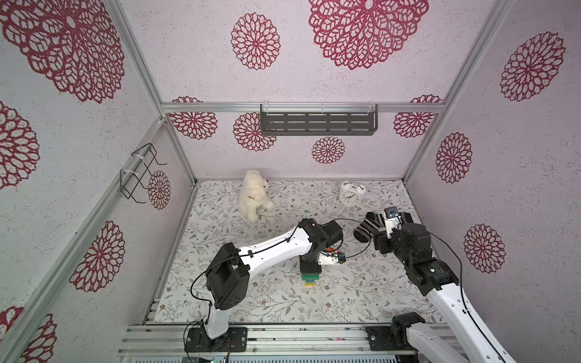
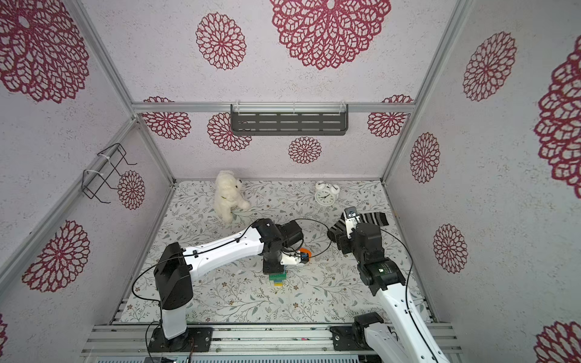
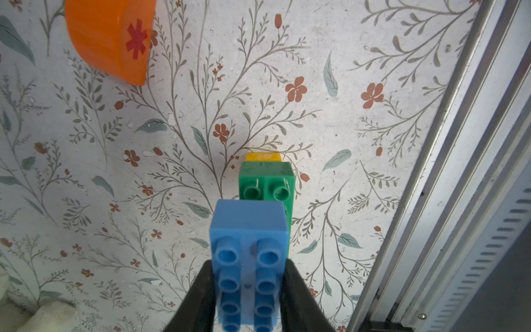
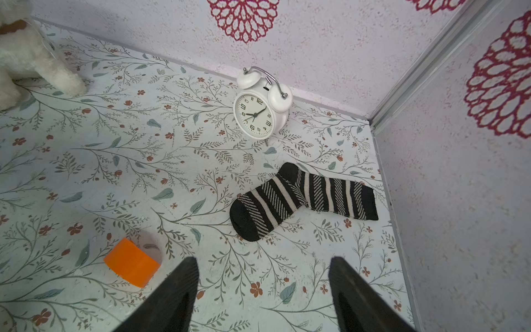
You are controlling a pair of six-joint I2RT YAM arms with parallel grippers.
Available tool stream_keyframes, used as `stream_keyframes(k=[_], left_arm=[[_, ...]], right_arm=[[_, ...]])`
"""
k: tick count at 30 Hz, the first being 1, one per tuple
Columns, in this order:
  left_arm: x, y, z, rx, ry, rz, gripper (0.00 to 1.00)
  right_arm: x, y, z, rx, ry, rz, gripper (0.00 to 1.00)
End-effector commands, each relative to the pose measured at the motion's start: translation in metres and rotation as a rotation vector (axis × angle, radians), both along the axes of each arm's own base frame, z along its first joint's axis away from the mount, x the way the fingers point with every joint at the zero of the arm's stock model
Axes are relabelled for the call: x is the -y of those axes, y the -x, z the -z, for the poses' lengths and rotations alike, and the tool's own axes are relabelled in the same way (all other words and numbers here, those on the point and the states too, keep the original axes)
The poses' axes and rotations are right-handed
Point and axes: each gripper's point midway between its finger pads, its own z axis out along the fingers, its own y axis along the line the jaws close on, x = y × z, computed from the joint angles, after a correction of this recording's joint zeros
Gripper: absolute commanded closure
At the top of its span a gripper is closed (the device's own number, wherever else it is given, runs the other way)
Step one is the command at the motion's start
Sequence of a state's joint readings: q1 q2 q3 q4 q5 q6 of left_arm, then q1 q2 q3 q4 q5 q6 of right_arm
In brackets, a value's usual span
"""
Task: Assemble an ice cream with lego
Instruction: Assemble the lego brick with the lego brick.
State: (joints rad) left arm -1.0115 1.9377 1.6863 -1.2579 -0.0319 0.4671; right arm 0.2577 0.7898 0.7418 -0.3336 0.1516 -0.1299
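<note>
My left gripper point(image 3: 248, 267) is shut on a light-blue oblong lego brick point(image 3: 248, 253), studs facing the camera. It hangs just over a short stack point(image 1: 311, 280) in mid-table. A dark-green brick point(image 3: 267, 184) tops the stack, with two of its studs showing past the blue one and a yellow brick point(image 3: 263, 156) below. I cannot tell whether blue and green touch. The orange half-round with a red asterisk point(image 3: 106, 40) lies loose on the mat beside the stack, also seen as an orange piece point(image 4: 130, 266) in the right wrist view. My right gripper point(image 4: 263, 264) hovers open and empty at the right.
A striped sock point(image 4: 304, 198) lies by the right wall and a white alarm clock point(image 4: 260, 112) stands behind it. A white plush toy point(image 1: 254, 195) sits at the back left. Metal rails point(image 3: 459, 172) run along the table's front edge.
</note>
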Motion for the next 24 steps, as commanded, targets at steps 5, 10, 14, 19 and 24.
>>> stream_keyframes(k=[5,10,14,19,24], left_arm=[[0.0116,0.0057,-0.0023,0.002,0.030,0.009,0.79],[0.0113,0.0055,-0.0005,0.010,0.027,0.004,0.79],[0.0110,0.0056,0.0015,0.010,0.028,-0.002,0.79],[0.0085,0.0060,0.0059,0.008,0.015,-0.006,0.79],[0.0075,0.0069,0.0070,0.006,0.010,-0.007,0.79]], right_arm=[[0.0003,-0.0003,-0.0044,0.026,-0.031,0.004,0.25],[0.0005,-0.0004,-0.0034,0.023,-0.031,0.005,0.25],[0.0001,-0.0001,-0.0039,0.025,-0.033,0.003,0.25],[0.0002,0.0001,-0.0042,0.026,-0.032,0.002,0.24],[-0.0002,0.0002,-0.0034,0.024,-0.033,0.001,0.25]])
